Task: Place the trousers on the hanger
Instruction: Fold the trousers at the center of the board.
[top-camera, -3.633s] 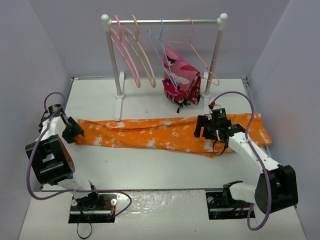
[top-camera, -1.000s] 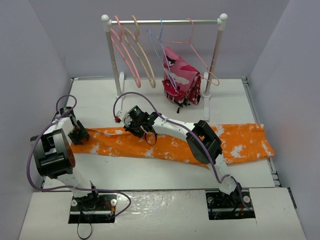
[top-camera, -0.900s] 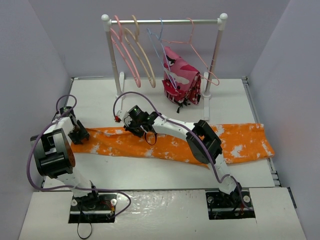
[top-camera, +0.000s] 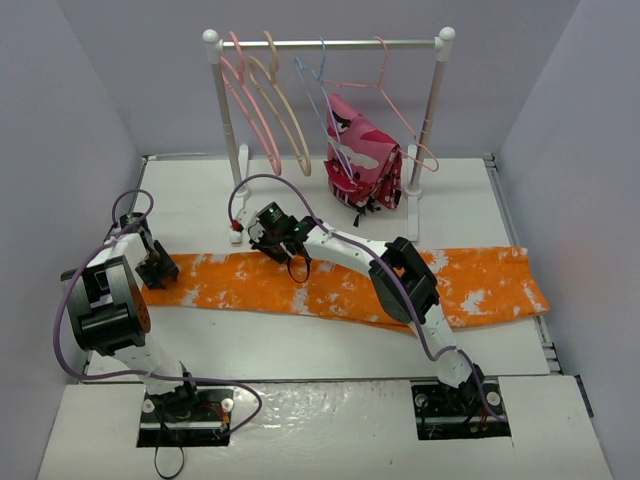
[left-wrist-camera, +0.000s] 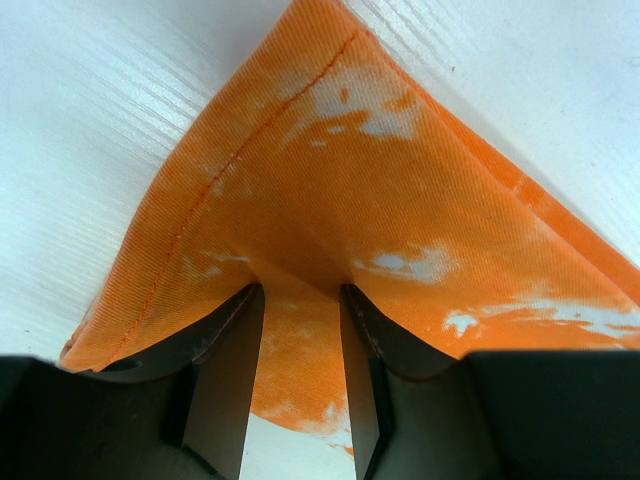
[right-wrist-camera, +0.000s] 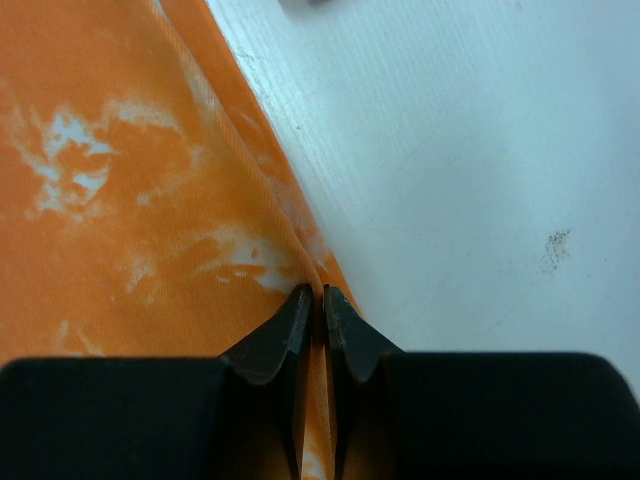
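The orange trousers (top-camera: 470, 285) with white blotches lie stretched flat across the table from left to right. My left gripper (top-camera: 160, 270) is partly open over their left end; in its wrist view the cloth (left-wrist-camera: 330, 170) shows between the two fingers of that gripper (left-wrist-camera: 300, 292). My right arm reaches far over to the left. Its gripper (top-camera: 265, 240) sits on the trousers' far edge, and its tips (right-wrist-camera: 312, 295) pinch a thin fold of the orange cloth (right-wrist-camera: 130, 200). The bright pink hanger (top-camera: 258, 130) hangs at the left of the rack, apart from both grippers.
The white clothes rack (top-camera: 330, 43) stands at the back, its feet (top-camera: 238, 208) just behind the trousers. A beige hanger (top-camera: 290, 125), a thin light-blue one (top-camera: 322, 100) and a pink-red camouflage garment (top-camera: 362, 152) hang on it. Grey walls close in both sides.
The right gripper crossed from the right part of the trousers to the left part. In the last second it shifted slightly toward the rack, drawing the far edge with it. The left gripper stayed put.
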